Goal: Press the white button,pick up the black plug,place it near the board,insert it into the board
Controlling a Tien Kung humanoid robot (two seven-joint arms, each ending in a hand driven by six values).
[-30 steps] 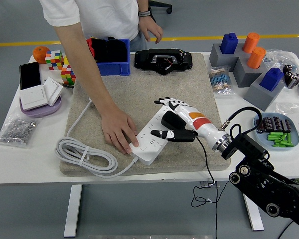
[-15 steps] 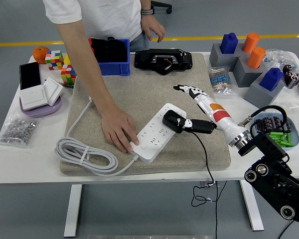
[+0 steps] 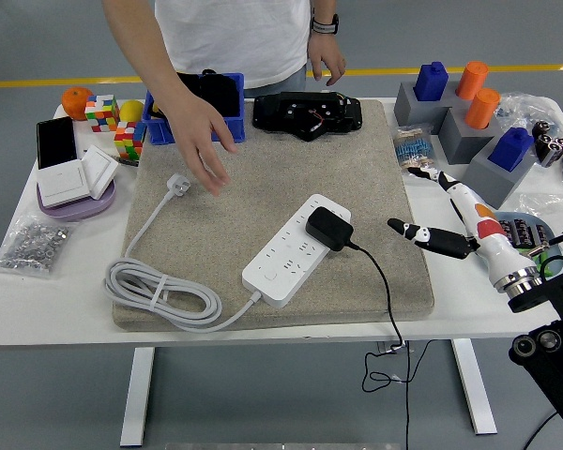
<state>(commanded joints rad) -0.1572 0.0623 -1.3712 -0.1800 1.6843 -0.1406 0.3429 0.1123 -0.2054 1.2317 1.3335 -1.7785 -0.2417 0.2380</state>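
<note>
A white power strip [image 3: 291, 250] lies diagonally on the grey felt mat [image 3: 263, 178]. The black plug [image 3: 327, 228] sits seated in the strip near its upper right end, its black cable [image 3: 383, 291] trailing off the table's front edge. My right hand [image 3: 430, 211] is at the mat's right edge, apart from the plug, fingers spread and holding nothing. The strip's white button end [image 3: 271, 276] is uncovered. A person's hand [image 3: 195, 127] hovers above the mat's upper left, near the strip's white wall plug [image 3: 178, 181]. My left arm is out of view.
The strip's white cord [image 3: 159, 291] coils at the mat's front left. A blue bin [image 3: 199, 110] and black device [image 3: 307, 113] stand on the back part of the mat. Grey blocks with blue and orange pegs [image 3: 464, 112] and a tray of batteries [image 3: 525, 236] are to the right; switches and cubes [image 3: 80, 155] left.
My right hand let go of the black plug, leaving it in the strip, and drew back to the right. The person's hand lifted off the strip and moved up to the left.
</note>
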